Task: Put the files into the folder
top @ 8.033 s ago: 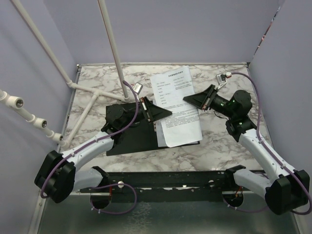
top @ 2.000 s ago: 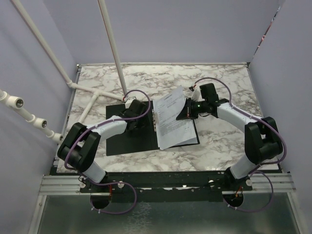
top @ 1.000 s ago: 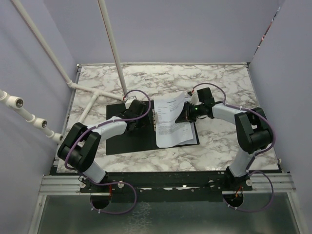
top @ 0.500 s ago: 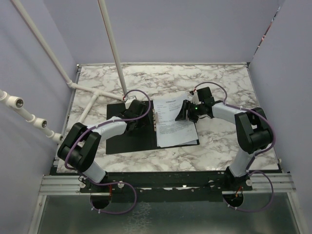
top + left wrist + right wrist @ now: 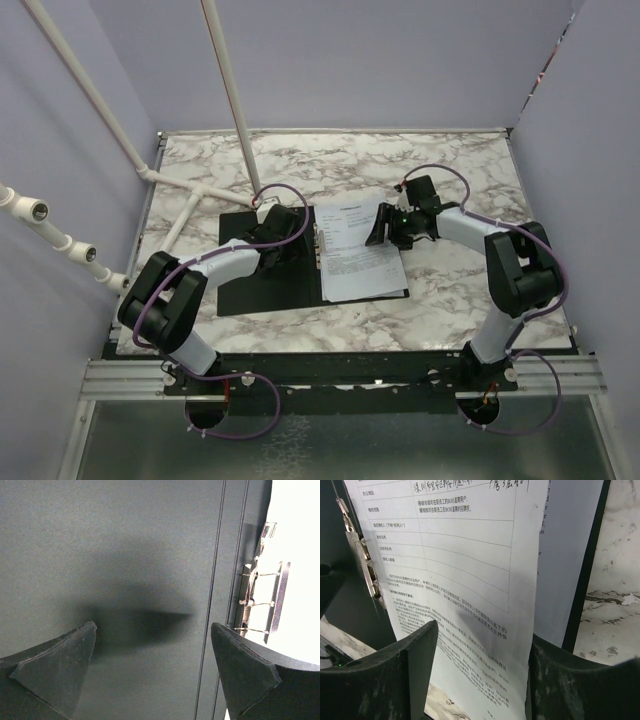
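Observation:
The folder [image 5: 250, 290] lies open on the marble table, black inside up, with its silver clip [image 5: 265, 602] along the spine. The files [image 5: 355, 255], white sheets of black text, rest on its right half beside the clip [image 5: 360, 555], the top sheet still bowed up. My right gripper [image 5: 378, 230] hovers open just above the sheets' right edge; in the right wrist view the printed page [image 5: 460, 555] shows between its fingers [image 5: 482, 650], which are not pinching it. My left gripper [image 5: 290, 245] stands wide open low over the folder's bare left half [image 5: 125, 555], holding nothing [image 5: 152, 645].
A white pipe frame [image 5: 225, 90] rises at the back left, and one leg [image 5: 185, 215] lies on the table near the folder's far left corner. Purple walls enclose the marble table [image 5: 470, 180] on three sides.
My right gripper has opened and let go of the files; their right edge still stands raised over the folder. The left arm has come down and its gripper has opened wide.

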Robot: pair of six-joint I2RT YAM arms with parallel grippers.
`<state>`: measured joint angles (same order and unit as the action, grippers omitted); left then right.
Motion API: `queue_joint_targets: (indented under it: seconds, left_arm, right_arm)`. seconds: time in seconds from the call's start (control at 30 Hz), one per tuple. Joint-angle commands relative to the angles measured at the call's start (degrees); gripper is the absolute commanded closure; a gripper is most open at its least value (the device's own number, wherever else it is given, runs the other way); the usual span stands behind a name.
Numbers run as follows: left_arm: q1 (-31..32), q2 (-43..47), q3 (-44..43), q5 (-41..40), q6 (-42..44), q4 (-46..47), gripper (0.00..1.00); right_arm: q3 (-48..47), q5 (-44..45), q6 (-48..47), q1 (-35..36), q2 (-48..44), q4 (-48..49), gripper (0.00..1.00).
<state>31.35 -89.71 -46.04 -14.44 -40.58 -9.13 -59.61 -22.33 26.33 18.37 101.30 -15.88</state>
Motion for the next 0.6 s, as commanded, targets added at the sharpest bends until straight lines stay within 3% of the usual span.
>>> queue_joint_targets:
  seconds: [0.0, 0.23, 0.57]
  left_arm:
    - [0.02, -1.53, 1.92, 2.57, -0.2, -1.5, 0.01]
    - [0.11, -1.63, 2.01, 3.0, -0.2, -1.34, 0.01]
    - [0.19, -1.22, 2.1, 3.33, -0.29, -1.09, 0.01]
  right_arm:
    - [1.44, 1.59, -0.22, 0.01, -2.26, -0.95, 0.34]
    - [-0.36, 8.52, -2.15, 1.95, -2.99, -5.5, 0.33]
    - [-3.91, 25.18, -2.64, 2.02, -4.07, -9.87, 0.31]
